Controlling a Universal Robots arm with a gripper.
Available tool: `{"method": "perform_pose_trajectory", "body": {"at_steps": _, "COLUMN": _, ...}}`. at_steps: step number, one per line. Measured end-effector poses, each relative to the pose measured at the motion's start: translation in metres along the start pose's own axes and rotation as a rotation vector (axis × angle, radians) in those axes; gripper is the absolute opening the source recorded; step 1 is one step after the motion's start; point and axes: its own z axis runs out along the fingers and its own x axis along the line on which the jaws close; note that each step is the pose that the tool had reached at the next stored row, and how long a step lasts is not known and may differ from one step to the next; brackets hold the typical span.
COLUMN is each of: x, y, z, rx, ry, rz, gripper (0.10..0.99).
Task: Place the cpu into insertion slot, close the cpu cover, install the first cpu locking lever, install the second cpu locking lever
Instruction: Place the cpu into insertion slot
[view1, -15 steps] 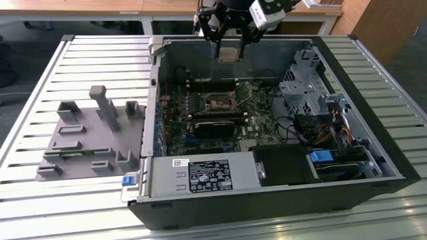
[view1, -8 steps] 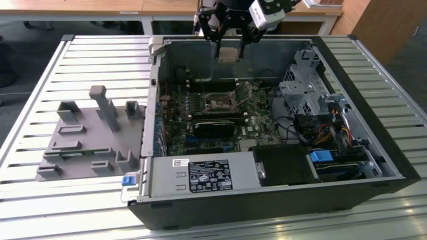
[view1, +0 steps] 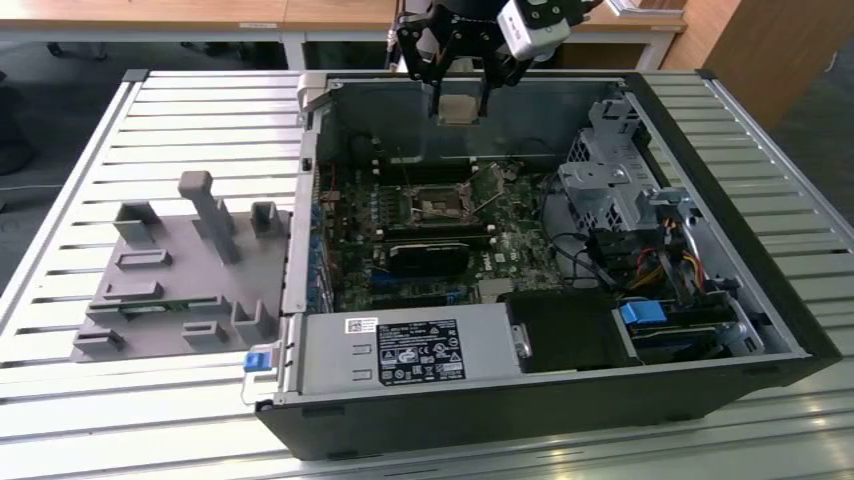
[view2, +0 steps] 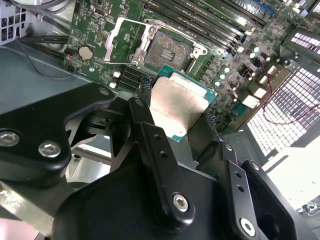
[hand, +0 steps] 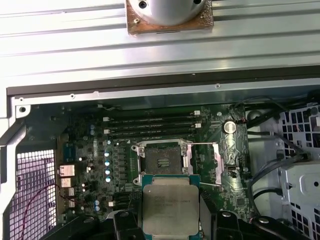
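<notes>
cpu held high over bare socket

the gripper (view1: 459, 98) is clamped on the cpu (view1: 458, 111). its two black fingers (view2: 144, 95) press opposite edges of the chip, whose silver top shows in both wrist views. in the exterior view the chip hangs at 12 o'clock from the socket (view1: 438, 205), high over the open case (view1: 534, 425) and clear of the board (view1: 521, 250), touching nothing but the fingers.

the socket sits mid-board with its pin bed uncovered. the cover (view2: 112, 42) is swung up off it and stands along one side edge, its window open to the green board behind. a thin wire lever (view1: 489, 202) rises at an angle on the socket's 3 o'clock side. in the first wrist view the socket (hand: 161, 162) lies between the chip (hand: 170, 207) and the memory slots (hand: 150, 127), and the chip's leading edge overlaps the socket's near rim.

room around the socket is tight. a black block (view1: 427, 250) sits just beside it at 6 o'clock, and cables (view1: 587, 255) and the drive cage (view1: 607, 190) crowd the case's 3 o'clock side. the power supply (view1: 407, 352) fills the 6 o'clock edge. the space straight above the pin bed is open.

outside the case, at 9 o'clock, a grey fixture (view1: 187, 270) rests on the slatted table (view1: 80, 400).
</notes>
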Motion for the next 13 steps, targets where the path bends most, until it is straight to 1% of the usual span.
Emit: {"method": "perform_pose_trajectory", "body": {"at_steps": 13, "x": 0.0000, "y": 0.0000, "z": 0.0000, "rx": 0.000, "ry": -0.0014, "rz": 0.016, "gripper": 0.541}}
